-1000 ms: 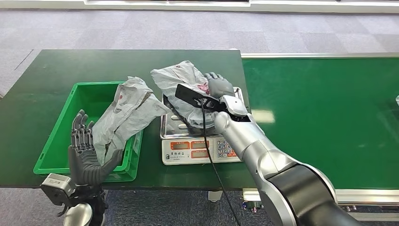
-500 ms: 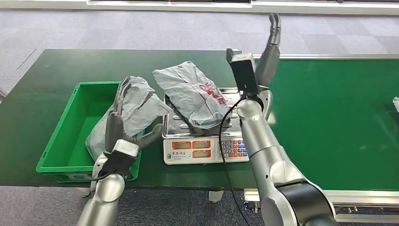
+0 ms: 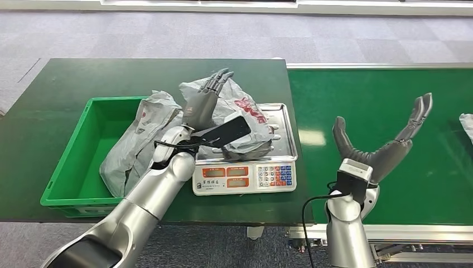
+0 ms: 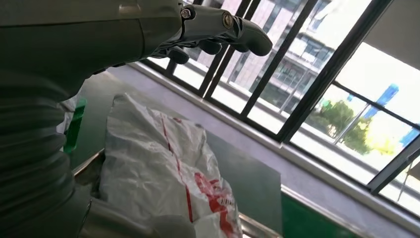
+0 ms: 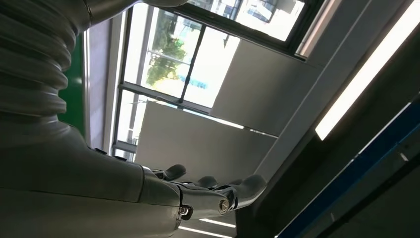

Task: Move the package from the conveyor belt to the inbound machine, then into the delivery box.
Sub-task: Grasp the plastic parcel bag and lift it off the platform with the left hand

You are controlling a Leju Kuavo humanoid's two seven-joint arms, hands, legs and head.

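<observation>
I'm watching the left hand (image 3: 202,103) hovering over the package (image 3: 241,118), fingers straight and spread, holding nothing, palm turned toward the crumpled grey bag. The package is lying on the steel pan of the scale (image 3: 243,176), the inbound machine as I read it, so weighing looks to be the stage I'm in. In the left wrist view the package (image 4: 163,183) is sitting below the hand (image 4: 218,29), and I can't tell whether the fingers are touching the plastic. The hand is reaching in from the box side, which suits a sweep or lift toward the green delivery box (image 3: 75,162) just beside the scale on the worktop (image 3: 67,78). A second grey bag (image 3: 139,145) is already draped over the box's right wall, half in, half out. My right hand (image 3: 379,146) is hanging over the conveyor belt (image 3: 385,95) well apart from the scale, open wide and empty, palm up, keeping out of the way. Another parcel (image 3: 467,124) is showing at the belt's far right edge.
</observation>
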